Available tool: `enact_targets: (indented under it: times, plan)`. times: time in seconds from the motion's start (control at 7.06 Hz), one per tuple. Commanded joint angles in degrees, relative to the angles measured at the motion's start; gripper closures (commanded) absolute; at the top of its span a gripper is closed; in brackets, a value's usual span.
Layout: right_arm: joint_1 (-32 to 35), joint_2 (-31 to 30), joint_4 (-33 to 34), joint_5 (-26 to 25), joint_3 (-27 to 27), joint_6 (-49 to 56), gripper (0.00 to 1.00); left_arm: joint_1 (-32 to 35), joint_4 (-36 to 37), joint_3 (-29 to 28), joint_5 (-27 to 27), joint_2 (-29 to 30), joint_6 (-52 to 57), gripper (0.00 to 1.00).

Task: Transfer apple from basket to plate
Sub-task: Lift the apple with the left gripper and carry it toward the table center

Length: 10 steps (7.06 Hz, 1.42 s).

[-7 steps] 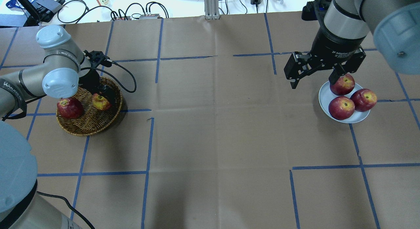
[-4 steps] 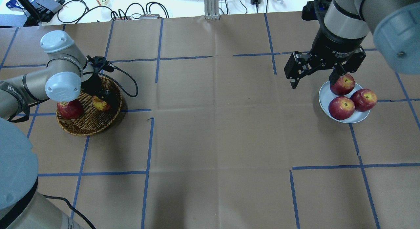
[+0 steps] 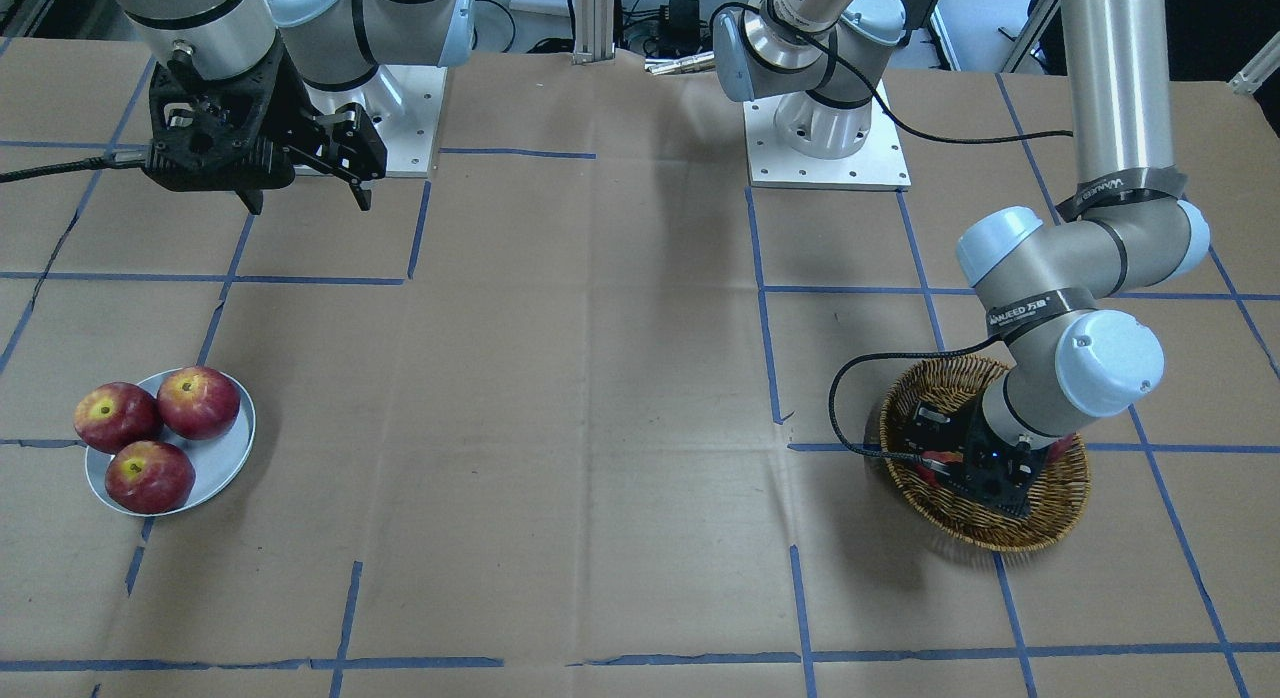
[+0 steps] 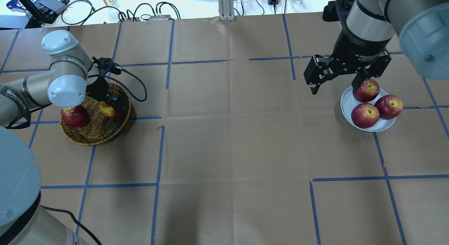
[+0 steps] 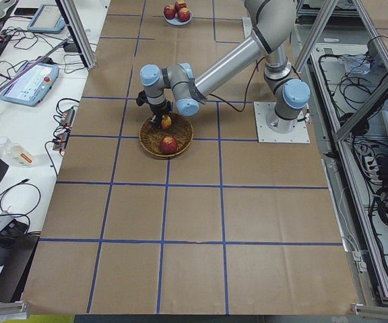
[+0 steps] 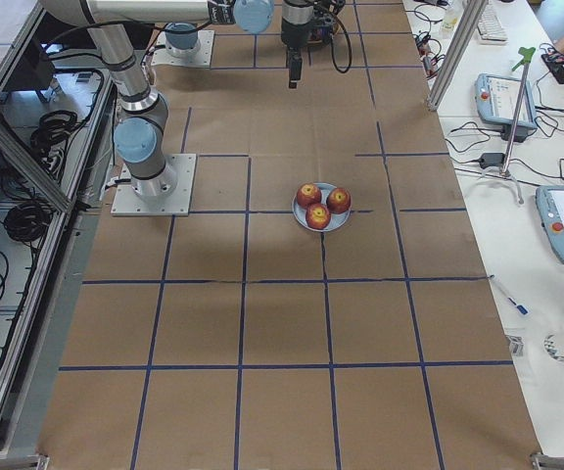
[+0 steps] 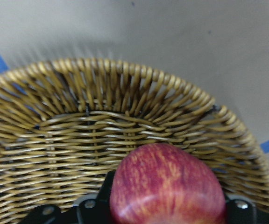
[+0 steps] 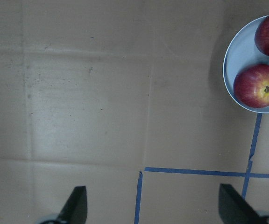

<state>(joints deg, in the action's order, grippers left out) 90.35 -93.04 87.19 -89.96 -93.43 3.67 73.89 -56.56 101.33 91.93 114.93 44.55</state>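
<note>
In the front-facing view, at the lower right, the left gripper (image 3: 965,463) and its camera block cover nearly everything inside the round, tan-brown woven wicker basket (image 3: 1000,538). Only slivers of red show there. In the overhead view, at the left of the frame, the lighter red, yellow-streaked apple (image 4: 107,110) is half hidden under the gripper's black body. The arm's pale cap overlaps the darker, evenly deep-red apple (image 4: 74,116) beside it.

The left wrist view cuts off the apple's lower part and the fingertips at its bottom edge. There the apple fills the gap between the black fingers (image 7: 95,210), which lie against both its flanks. The jaws are closed on it, inside the basket's upper-right part as seen from overhead.

The right gripper (image 4: 335,87) hangs at the upper right of the overhead view, spread wide with nothing in it. One of its fingers overlaps the topmost of the three dark red apples (image 4: 364,115) on the round, pale grey-blue plate (image 4: 347,104).
</note>
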Motion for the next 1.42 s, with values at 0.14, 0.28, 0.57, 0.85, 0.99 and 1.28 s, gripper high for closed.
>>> enact_targets:
  times: [0.14, 0.28, 0.57, 0.85, 0.99, 1.28]
  plan:
    - [-0.1, 0.0, 0.2, -0.2, 0.0, 0.3, 0.00, 8.3, -3.9, -1.7, -0.5, -6.8, -10.9, 0.66]
    - [-0.1, 0.0, 0.2, -0.3, 0.0, 0.4, 0.00, 15.2, -4.0, -1.7, -0.2, -7.3, -21.5, 0.65]
    - [-0.1, 0.0, 0.4, -0.4, 0.0, 0.5, 0.00, 26.1, -3.1, -3.8, -1.2, -3.4, -40.3, 0.65]
    - [-0.1, 0.0, 0.6, -0.3, 0.0, 0.6, 0.00, 32.9, -3.1, -9.4, -1.1, 3.1, -46.1, 0.65]
    - [-0.1, 0.0, 0.6, -0.4, 0.0, 0.6, 0.00, 34.5, -2.9, -10.8, -1.4, 4.8, -46.6, 0.65]
    - [-0.1, 0.1, 0.6, -0.3, 0.0, 0.6, 0.00, 35.1, 2.2, -10.9, -4.6, 8.8, -46.5, 0.64]
